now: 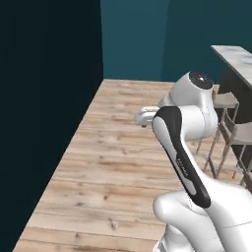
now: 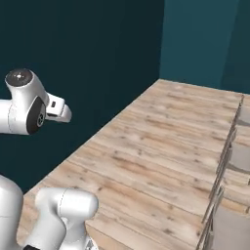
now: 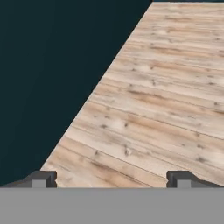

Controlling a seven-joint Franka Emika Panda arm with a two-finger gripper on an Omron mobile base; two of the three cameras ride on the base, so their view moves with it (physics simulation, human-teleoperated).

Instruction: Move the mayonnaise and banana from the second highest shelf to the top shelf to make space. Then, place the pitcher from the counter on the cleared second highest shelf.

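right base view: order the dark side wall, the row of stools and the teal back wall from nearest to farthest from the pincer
From the pincer:
1. dark side wall, close by on the left.
2. row of stools, across the floor on the right.
3. teal back wall, at the floor's far end.

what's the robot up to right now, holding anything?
Nothing held. The gripper is open and empty, its fingertips wide apart, looking down at the wooden floor beside a dark teal wall. The arm is folded up over the base. Stools and the edge of a marbled counter sit to the right. No handling has begun.
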